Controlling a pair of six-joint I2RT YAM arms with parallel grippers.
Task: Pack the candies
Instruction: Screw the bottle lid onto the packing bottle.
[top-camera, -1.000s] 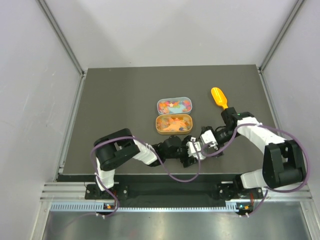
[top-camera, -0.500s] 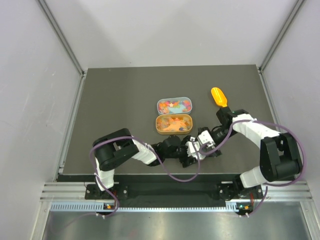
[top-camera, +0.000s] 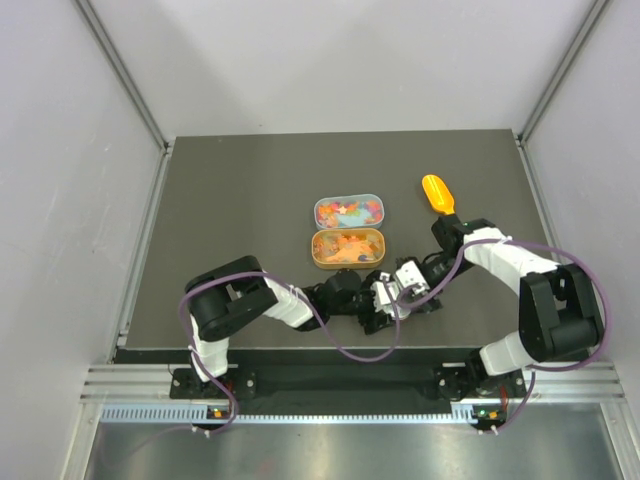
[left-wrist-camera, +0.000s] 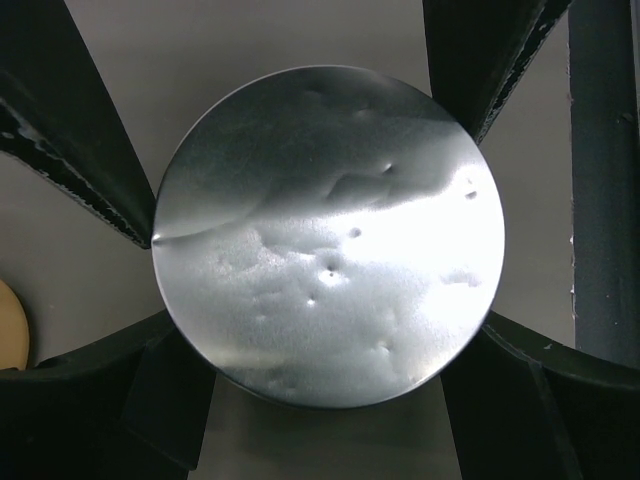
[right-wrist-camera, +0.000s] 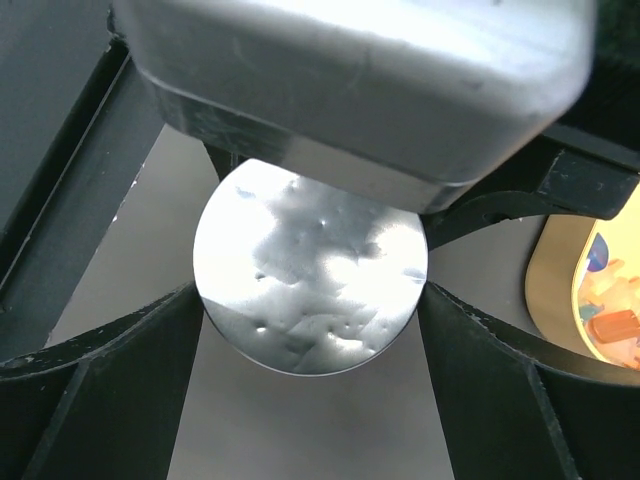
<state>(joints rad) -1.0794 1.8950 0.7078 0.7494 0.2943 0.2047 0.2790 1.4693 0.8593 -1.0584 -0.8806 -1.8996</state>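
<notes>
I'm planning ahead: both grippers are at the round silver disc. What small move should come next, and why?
Probably close the right gripper on the silver disc. Its jaws flank the rim on both sides, while the left gripper seems to clamp it, so a firm second grip should come before any release.
</notes>
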